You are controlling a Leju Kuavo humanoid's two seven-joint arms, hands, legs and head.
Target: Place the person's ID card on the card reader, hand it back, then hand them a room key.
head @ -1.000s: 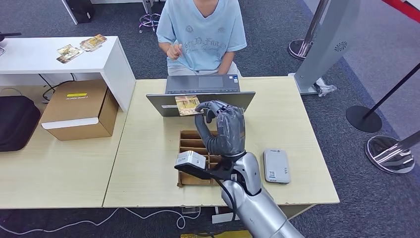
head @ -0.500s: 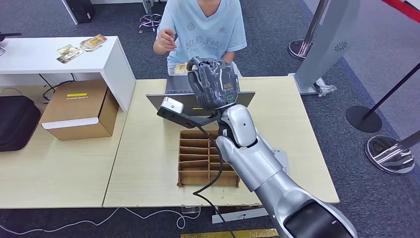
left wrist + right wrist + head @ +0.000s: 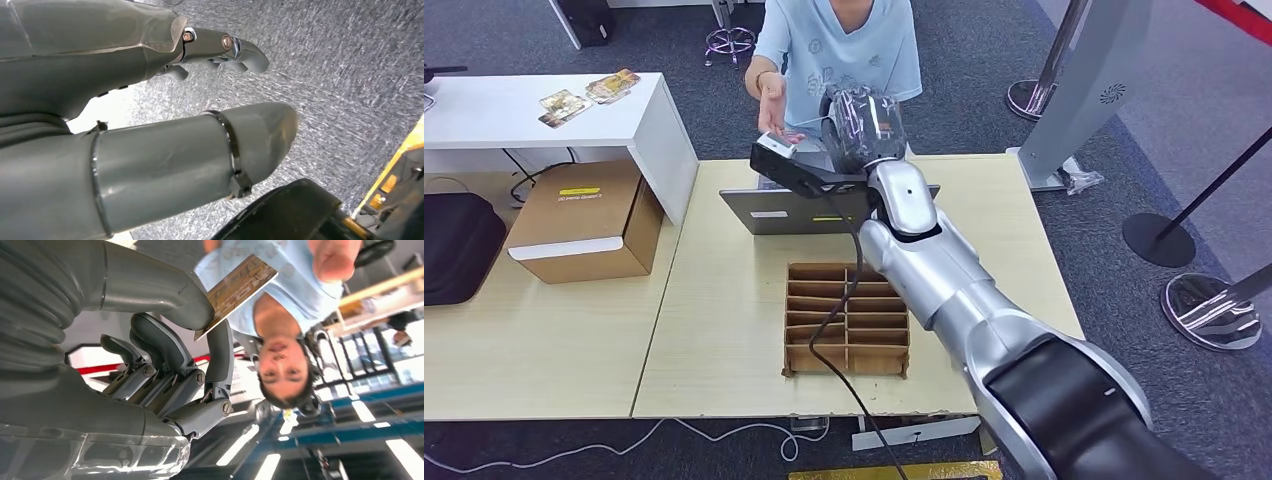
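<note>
My right hand (image 3: 864, 122) is stretched out over the laptop (image 3: 774, 212) toward the person (image 3: 844, 45) seated behind the table. In the right wrist view the thumb and a finger pinch a brown-and-gold patterned card (image 3: 235, 287), its free end pointing at the person. The person's hand (image 3: 772, 102) is held out, palm open, just beside my hand; the same hand (image 3: 334, 257) is close to the card's tip, and touch cannot be told. My left hand (image 3: 150, 100) hangs over grey carpet, fingers apart, holding nothing. My right arm covers the card reader's spot.
A cardboard divider box (image 3: 847, 320) sits mid-table (image 3: 714, 330) under my forearm. To the left are a white desk (image 3: 484, 110) with picture cards (image 3: 589, 90), a cardboard carton (image 3: 584, 220) and a black bag (image 3: 459, 245). Stanchion bases (image 3: 1159, 240) stand on the right.
My right arm moved from above the divider box and reached over the laptop toward the person, carrying the card. The person's hand came forward and opened beside it.
</note>
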